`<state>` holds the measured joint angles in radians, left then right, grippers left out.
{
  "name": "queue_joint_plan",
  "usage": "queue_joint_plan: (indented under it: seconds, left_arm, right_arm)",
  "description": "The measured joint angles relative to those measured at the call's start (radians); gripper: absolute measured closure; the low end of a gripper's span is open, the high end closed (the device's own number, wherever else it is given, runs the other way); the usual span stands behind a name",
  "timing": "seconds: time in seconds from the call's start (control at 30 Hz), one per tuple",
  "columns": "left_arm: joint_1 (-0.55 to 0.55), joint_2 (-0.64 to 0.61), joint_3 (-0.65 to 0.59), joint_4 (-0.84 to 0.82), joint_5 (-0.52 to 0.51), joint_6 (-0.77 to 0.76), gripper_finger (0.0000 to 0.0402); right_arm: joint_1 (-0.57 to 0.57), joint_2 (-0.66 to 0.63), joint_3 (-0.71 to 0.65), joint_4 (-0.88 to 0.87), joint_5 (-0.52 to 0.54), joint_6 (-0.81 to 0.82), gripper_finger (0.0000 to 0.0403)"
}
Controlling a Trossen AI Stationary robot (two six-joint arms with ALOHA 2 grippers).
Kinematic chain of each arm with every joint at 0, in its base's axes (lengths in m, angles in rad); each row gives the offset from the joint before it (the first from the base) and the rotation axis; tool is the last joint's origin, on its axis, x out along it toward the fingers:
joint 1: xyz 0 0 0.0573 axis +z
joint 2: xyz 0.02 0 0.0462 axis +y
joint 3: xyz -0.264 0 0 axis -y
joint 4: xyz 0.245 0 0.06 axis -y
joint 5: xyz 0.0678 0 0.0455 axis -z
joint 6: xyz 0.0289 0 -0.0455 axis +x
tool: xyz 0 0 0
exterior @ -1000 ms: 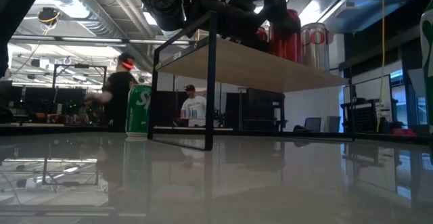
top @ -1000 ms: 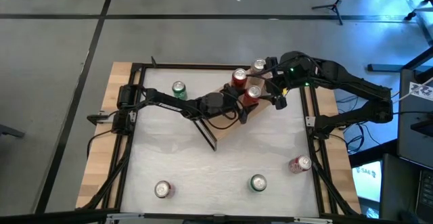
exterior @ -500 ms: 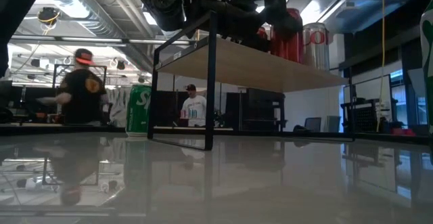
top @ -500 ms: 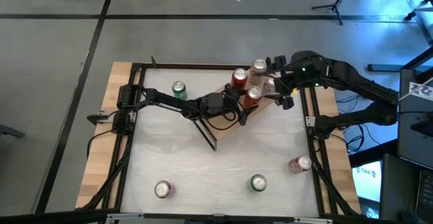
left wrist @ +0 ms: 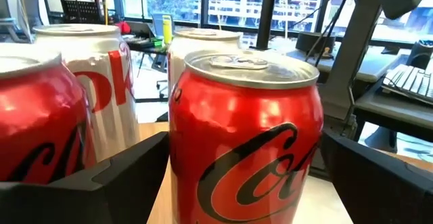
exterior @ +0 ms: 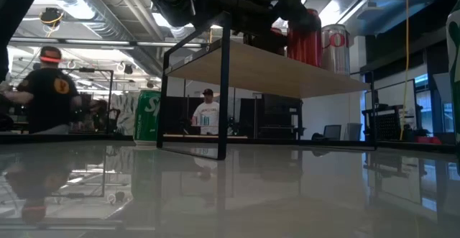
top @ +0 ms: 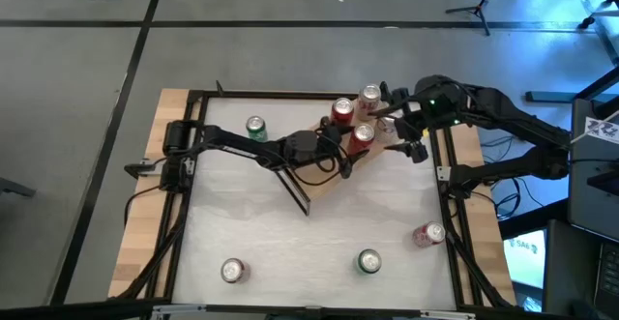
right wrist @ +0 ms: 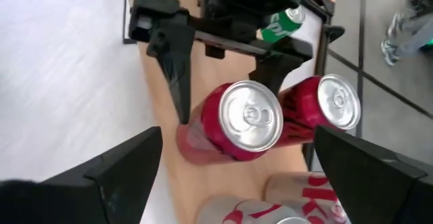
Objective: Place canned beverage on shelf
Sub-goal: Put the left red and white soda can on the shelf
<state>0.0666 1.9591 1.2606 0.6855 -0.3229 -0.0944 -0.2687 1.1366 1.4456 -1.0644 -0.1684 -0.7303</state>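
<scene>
The shelf (top: 327,180), a light-wood plank on black frame ends, stands slantwise at the table's far middle. Four cans stand on its right end: two red (top: 341,110) (top: 362,136) and two silver (top: 369,96). My left gripper (top: 350,146) is open. Its fingers (left wrist: 108,176) stand on either side of the nearer red can (left wrist: 243,136) with narrow gaps. My right gripper (top: 404,134) is open and empty. It hangs above the shelf's right end and looks down on that can (right wrist: 237,122).
A green can (top: 255,127) stands on the table behind the shelf's left end and also shows in the low view (exterior: 147,116). Near the front edge are a silver can (top: 232,270), a green can (top: 369,260) and a red can (top: 427,234). People walk in the room beyond.
My right gripper has drawn back from the cans toward the table's right edge and stays open. The four cans on the shelf have kept their places. A person in the room behind has walked across.
</scene>
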Motion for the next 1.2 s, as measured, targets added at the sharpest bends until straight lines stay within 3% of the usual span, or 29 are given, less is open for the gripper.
queue_joint_plan:
  seconds: [0.23, 0.73, 1.2]
  left_arm:
    - [-0.004, -0.024, 0.0, -0.029, 0.0, 0.002, 0.0029]
    - [-0.039, -0.225, 0.0, -0.419, 0.002, 0.003, 0.0029]
    - [-0.116, -0.402, 0.0, -0.6, 0.001, 0.281, 0.0029]
  right_arm:
    - [0.0, -0.016, 0.0, -0.018, -0.008, 0.027, 0.0024]
    - [0.0, -0.05, 0.0, -0.042, -0.035, 0.056, 0.0024]
    - [0.0, -0.048, 0.0, -0.055, -0.035, 0.105, 0.0024]
